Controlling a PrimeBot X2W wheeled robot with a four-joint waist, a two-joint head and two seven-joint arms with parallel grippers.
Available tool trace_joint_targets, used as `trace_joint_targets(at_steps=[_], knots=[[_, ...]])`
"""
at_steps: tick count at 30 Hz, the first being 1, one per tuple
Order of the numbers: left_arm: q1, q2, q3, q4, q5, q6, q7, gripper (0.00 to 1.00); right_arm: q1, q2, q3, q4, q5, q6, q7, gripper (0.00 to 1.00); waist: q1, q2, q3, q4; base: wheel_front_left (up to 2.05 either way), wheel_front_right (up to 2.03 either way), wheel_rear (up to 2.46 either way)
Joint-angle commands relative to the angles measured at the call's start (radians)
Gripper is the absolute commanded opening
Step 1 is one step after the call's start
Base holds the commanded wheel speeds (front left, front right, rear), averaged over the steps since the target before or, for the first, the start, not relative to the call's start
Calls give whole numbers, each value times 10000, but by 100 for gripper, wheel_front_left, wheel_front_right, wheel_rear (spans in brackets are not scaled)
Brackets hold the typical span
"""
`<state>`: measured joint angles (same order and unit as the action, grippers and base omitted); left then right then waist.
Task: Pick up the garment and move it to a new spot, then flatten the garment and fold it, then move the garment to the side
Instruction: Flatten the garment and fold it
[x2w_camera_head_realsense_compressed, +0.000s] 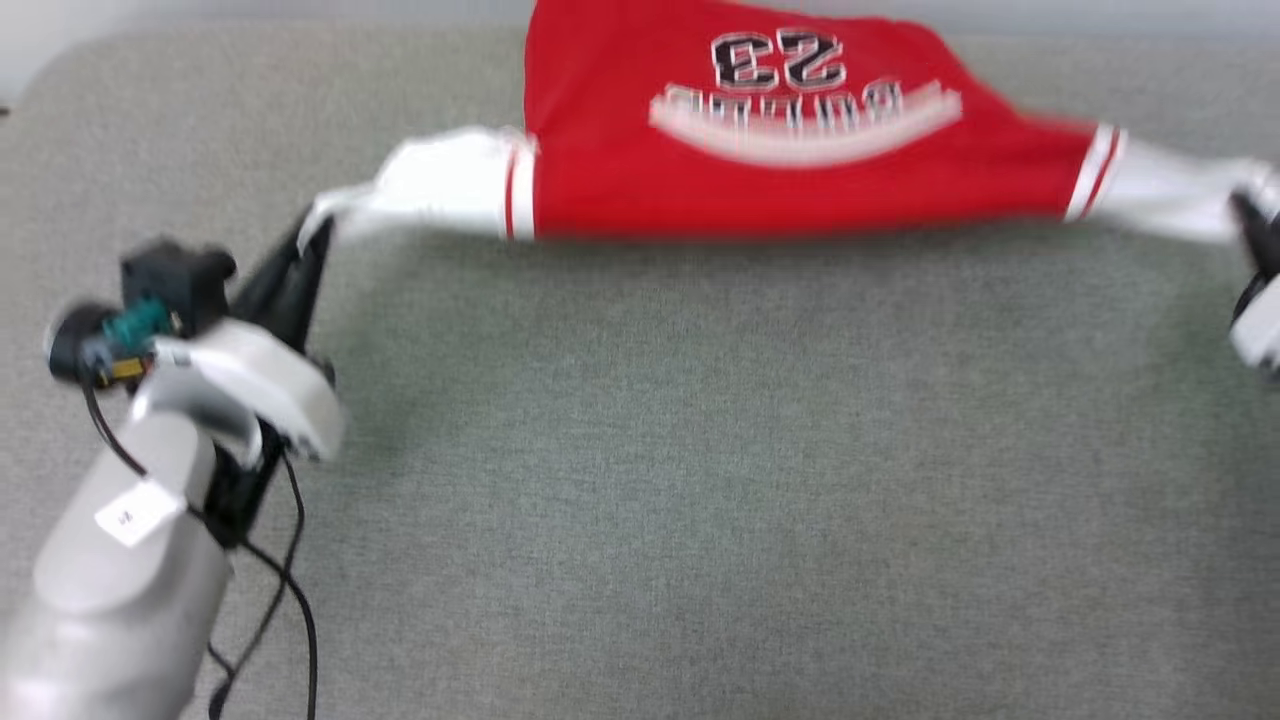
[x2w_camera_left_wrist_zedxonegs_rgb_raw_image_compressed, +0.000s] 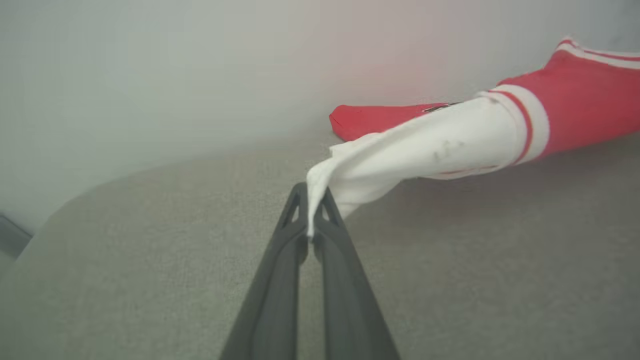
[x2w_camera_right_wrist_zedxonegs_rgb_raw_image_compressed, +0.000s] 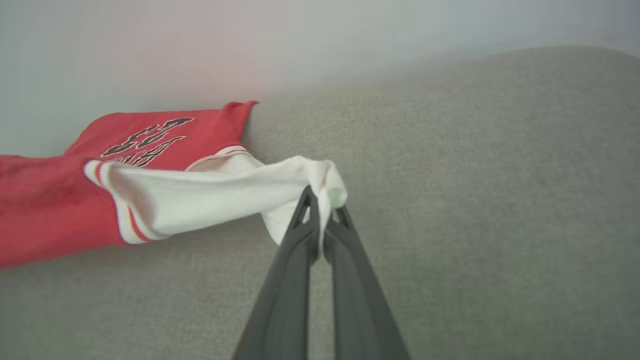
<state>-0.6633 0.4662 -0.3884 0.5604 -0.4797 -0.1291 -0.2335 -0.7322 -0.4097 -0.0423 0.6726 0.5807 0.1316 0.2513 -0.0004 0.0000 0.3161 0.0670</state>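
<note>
Head view: holding the garment (x2w_camera_head_realsense_compressed: 760, 150) stretched sideways over the far half of the grey surface (x2w_camera_head_realsense_compressed: 700, 480), print side up, "23" upside down from here. Left gripper (x2w_camera_head_realsense_compressed: 312, 232) pinched shut on the tip of the white sleeve (x2w_camera_head_realsense_compressed: 430, 185) at that end. Right gripper (x2w_camera_head_realsense_compressed: 1258, 235) at the frame edge, likewise shut on the tip of the other sleeve (x2w_camera_head_realsense_compressed: 1170, 190). Taut along the near edge between the two sleeves, with the red body trailing back toward the far side. Blurred throughout, so no reading of fine wrinkles

Left wrist view: fingers (x2w_camera_left_wrist_zedxonegs_rgb_raw_image_compressed: 280, 280) pressed together, with a thin fold of white cuff nipped right at the tips. Sleeve end raised off the surface, shadow beneath. Red far corner down on the surface, close to the pale wall (x2w_camera_left_wrist_zedxonegs_rgb_raw_image_compressed: 150, 75)

Right wrist view: same story, dark fingers (x2w_camera_right_wrist_zedxonegs_rgb_raw_image_compressed: 350, 280) together on bunched white cuff, sleeve lifted, printed red body resting on the surface behind

Probably mid carry or spread-out, judging by the stretch. To do it well:
- move both arms in step and at equal height
- pull apart just enough to take out slack, no harder, given the shallow nip at the left tips
- draw toward the robot so the trailing body lays out flat
- set the sleeves down before letting go
</note>
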Motion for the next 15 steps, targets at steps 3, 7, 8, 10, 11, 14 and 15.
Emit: trace_joint_targets(at_steps=[3,7,8,10,11,14,15], knots=[[1005,187,-163,-254,-79,37,163,0,1053,-168,329,-389,262,-18,214,0,4,0,-492,-66,0,0,0],[2213,322,-492,-603,-53,81,403,0,2222,-385,647,-819,531,-18,411,0,4,0,-864,-52,0,0,0],[2485,375,-589,-688,-16,82,461,0,2488,-470,743,-897,561,-18,461,0,4,0,-959,-42,0,0,0],[2965,486,-760,-858,10,100,595,0,3002,-641,1014,-1106,646,-18,597,0,4,0,-1141,-25,0,0,0],[3172,515,-798,-922,11,132,618,0,3240,-709,1110,-1171,746,-18,668,0,4,0,-1274,-13,0,0,0],[3785,534,-871,-1068,-175,156,711,0,3831,-944,1234,-1316,1045,-20,897,0,4,0,-1660,-26,0,0,0],[3966,565,-881,-1133,-210,188,750,0,4001,-1006,1280,-1364,1131,-18,977,0,4,0,-1786,-37,0,0,0]])
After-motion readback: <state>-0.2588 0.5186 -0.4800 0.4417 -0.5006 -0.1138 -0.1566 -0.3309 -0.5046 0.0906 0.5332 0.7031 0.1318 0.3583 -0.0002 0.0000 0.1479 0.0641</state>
